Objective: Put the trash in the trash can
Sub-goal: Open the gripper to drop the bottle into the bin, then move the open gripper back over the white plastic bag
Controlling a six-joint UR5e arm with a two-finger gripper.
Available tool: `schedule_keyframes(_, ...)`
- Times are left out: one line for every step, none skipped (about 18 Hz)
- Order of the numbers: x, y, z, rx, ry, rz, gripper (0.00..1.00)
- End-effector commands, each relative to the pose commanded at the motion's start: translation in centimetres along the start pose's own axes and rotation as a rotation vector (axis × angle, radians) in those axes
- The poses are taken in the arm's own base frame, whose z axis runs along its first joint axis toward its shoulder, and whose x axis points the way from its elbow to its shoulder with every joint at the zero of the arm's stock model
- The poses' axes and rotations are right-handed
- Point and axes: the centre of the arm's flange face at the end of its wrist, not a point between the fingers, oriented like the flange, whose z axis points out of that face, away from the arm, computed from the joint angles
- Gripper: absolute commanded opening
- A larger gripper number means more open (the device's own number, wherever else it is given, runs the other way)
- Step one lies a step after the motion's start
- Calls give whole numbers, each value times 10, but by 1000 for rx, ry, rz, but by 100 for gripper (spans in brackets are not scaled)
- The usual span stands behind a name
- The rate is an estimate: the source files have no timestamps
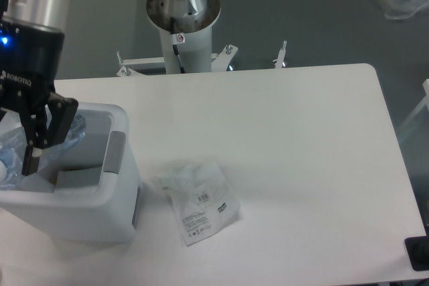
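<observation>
Gripper [17, 155] over trash can [100, 209] at 9 o'clock, jaws clamped on bottle [67, 135], 1 of 2 items. Bag [199, 199] lies at 6 o'clock, just beside can. Risk: bottle snags rim on release, tumbles out.

The arm reaches in from the top of the view to the far left edge, its silver wrist pointing down at a slant. Below it hangs the black end effector [17, 155], with a small blue light glowing on its body. Its dark fingers [40, 135] point downward, closed on a clear bottle [67, 140]. The left finger is cut off by the frame edge.
</observation>
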Motion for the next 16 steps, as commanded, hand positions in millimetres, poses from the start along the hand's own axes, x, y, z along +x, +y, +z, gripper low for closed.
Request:
schedule_keyframes(0,1,2,-3,-1,-1,94)
schedule_keyframes(-1,2,3,-6,-1,-5,94)
schedule_keyframes(-1,4,4,-11,0,-6,96)
schedule_keyframes(0,5,4,-13,2,-6,99)
schedule_keyframes(0,5,2,-12,2,-7,99)
schedule_keyframes(0,4,1,-10,0,-9,99)
schedule_keyframes(-2,5,1,-12,-2,-22,99)
schedule_keyframes(-9,5,0,-10,-10,-42,99)
schedule_keyframes(-22,7,-3,-11,-25,-69,99)
schedule_keyframes(-44,11,-8,-15,-53,-113,99)
schedule_keyframes(-82,26,-17,-25,-99,-187,99)
schedule_keyframes(-113,40,-24,-33,-135,-230,99)
schedule_keyframes(-144,51,-30,-38,-172,-269,99)
schedule_keyframes(-169,61,-36,-43,-204,-298,99)
schedule_keyframes(-189,69,-40,-47,-226,-321,99)
schedule_keyframes(-208,79,-43,-55,-247,-340,99)
